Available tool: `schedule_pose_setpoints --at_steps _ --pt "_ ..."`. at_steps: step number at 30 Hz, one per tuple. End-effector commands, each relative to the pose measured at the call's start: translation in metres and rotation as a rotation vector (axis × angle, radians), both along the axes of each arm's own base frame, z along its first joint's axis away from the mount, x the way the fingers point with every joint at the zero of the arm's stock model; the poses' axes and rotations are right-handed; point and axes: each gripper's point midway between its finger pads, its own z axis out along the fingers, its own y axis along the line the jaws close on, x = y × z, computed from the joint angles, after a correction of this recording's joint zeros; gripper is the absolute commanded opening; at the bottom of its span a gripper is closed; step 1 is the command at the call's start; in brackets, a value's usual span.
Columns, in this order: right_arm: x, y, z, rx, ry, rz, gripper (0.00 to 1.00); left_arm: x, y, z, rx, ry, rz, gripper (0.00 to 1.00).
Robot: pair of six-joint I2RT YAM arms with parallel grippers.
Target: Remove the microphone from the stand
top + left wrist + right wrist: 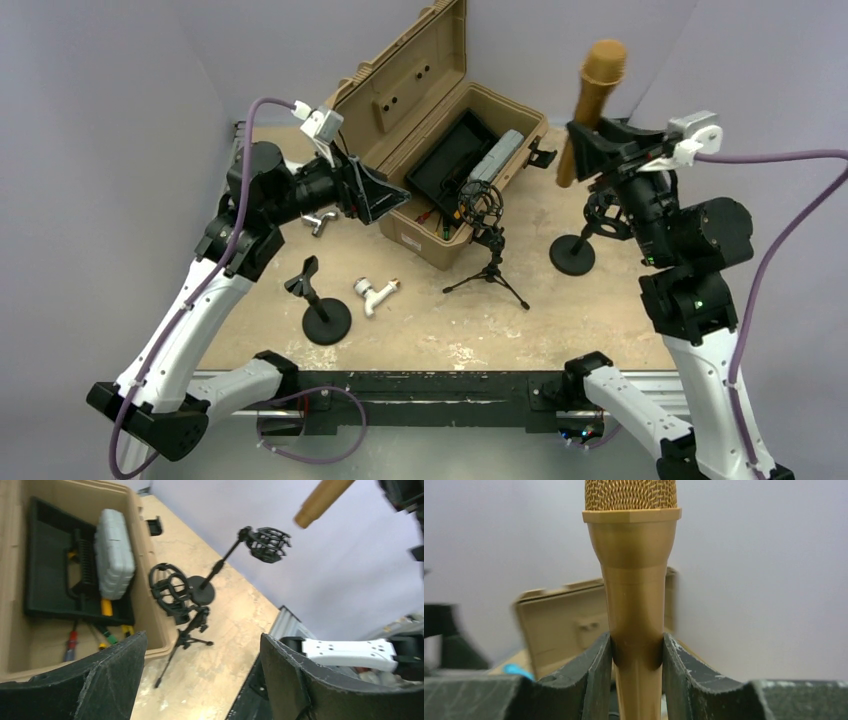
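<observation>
Right hand (pixel 636 652) pinches the gold microphone (pixel 631 575) midway along its handle, head up, clear above the round-base stand (pixel 574 254) on the bench (pixel 580 320). Left hand (pixel 202 680), spread and empty, hovers well left of that stand, by the open tan case (pixel 400 80).

On my table (pixel 560 325): tan case (pixel 415 232) holding black tray (pixel 445 160), grey box (pixel 497 155), screwdrivers (pixel 438 222); tripod shock-mount stand (pixel 490 255); clip stand (pixel 325 320); white pipe fitting (pixel 375 293).

Gold microphone (pixel 594 100), mesh head up, leaning slightly, raised high over the desk's right edge, apart from black round-base stand (pixel 572 256) standing upright below near that edge.
</observation>
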Motion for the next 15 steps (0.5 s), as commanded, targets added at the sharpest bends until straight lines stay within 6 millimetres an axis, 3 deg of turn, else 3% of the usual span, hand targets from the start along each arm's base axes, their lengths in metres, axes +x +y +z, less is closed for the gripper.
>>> schedule_pose_setpoints --at_steps 1,3,9,12,15 --pt "-0.029 0.095 -0.013 -0.095 -0.093 0.566 0.0 -0.027 -0.02 0.03 -0.11 -0.033 -0.192 0.81" --pt "-0.034 0.111 -0.032 -0.064 -0.079 0.674 0.0 -0.029 -0.02 0.031 -0.14 -0.018 -0.196 0.81" --pt "-0.053 0.143 -0.055 0.017 -0.066 0.834 0.0 -0.016 -0.019 0.024 -0.299 0.18 -0.08 0.81" --pt "-0.061 0.165 -0.072 0.056 -0.029 0.919 0.0 -0.016 -0.031 0.032 -0.363 0.14 -0.1 0.9" --pt "-0.069 0.179 -0.083 0.093 -0.002 0.995 0.0 -0.016 -0.043 0.028 -0.288 0.09 -0.076 0.91"
